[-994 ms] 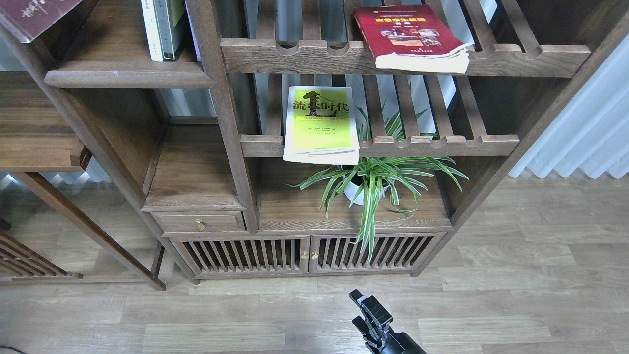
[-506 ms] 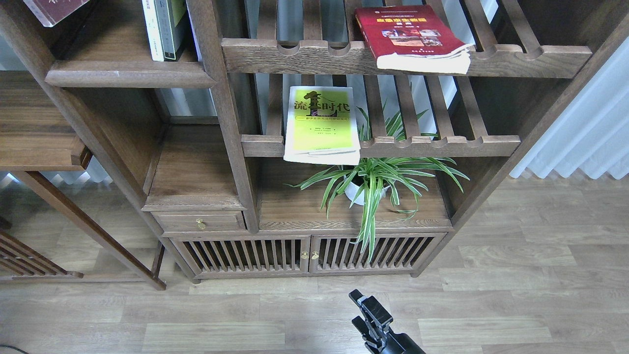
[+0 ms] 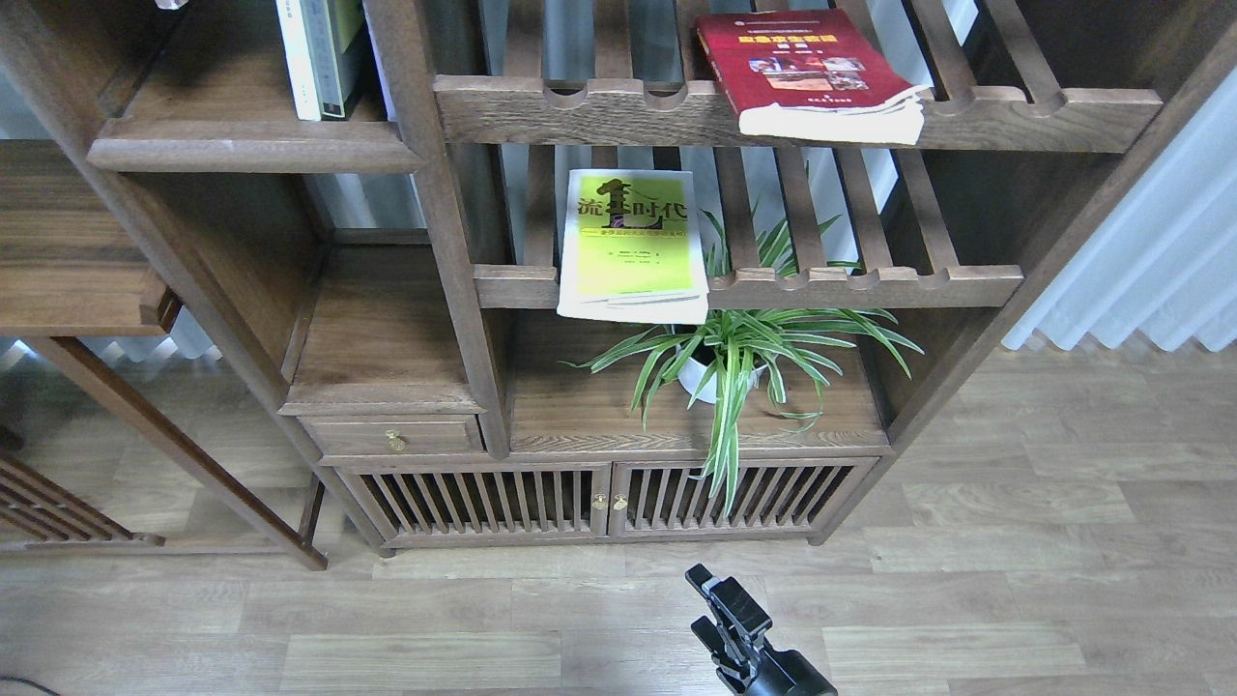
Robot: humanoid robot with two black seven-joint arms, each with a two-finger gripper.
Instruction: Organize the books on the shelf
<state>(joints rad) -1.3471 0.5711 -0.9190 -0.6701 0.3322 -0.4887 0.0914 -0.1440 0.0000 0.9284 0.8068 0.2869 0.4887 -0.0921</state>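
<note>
Head view showed the red book [image 3: 807, 72] flat at the top and the yellow-green book [image 3: 633, 246] flat mid-frame, both on the shelf [image 3: 251, 145]. Right gripper [image 3: 720, 604] low; I cannot tell its opening.

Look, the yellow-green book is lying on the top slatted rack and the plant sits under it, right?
Not quite. The yellow-green book lies on the lower slatted rack, not the top one; the red book is on the top rack. The plant does sit under it. The head view shows this.
</note>
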